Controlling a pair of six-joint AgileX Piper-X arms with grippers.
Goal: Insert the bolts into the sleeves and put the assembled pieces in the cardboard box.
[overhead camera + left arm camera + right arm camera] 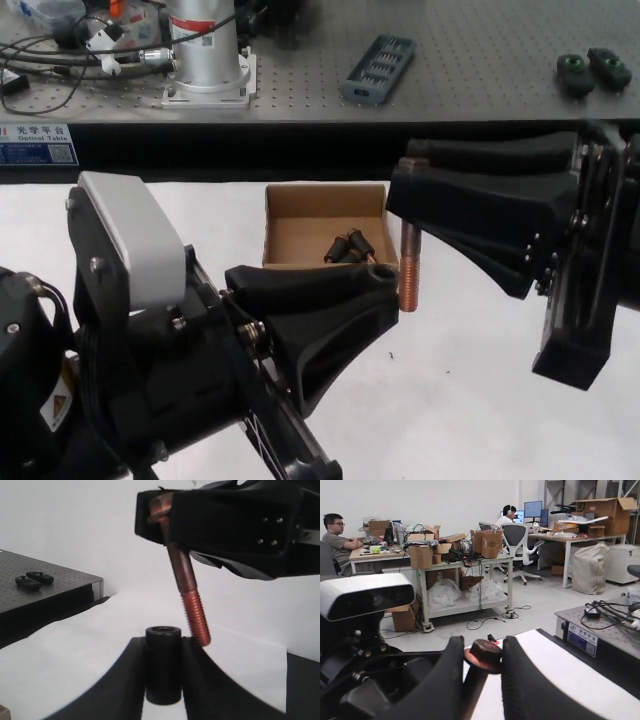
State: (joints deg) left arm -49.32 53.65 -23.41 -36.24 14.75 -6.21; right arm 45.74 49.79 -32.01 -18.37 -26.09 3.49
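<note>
My left gripper (381,273) is shut on a short black sleeve (163,666), held upright with its bore facing up. From the right, my right gripper (409,172) is shut on the head of a long copper bolt (410,268) that hangs threads down. In the left wrist view the bolt (186,587) is tilted, and its tip sits just beside the sleeve's top rim, outside the bore. The bolt head (485,655) shows between the right fingers. Just behind both stands the cardboard box (322,207), with a few dark assembled pieces (349,246) inside.
White sheet (470,390) covers the bench under both arms. Behind it is a perforated metal table with a silver post base (206,52), a blue bit holder (378,68), cables and two black parts (593,68). The left arm's white camera housing (366,601) is well back from the right gripper.
</note>
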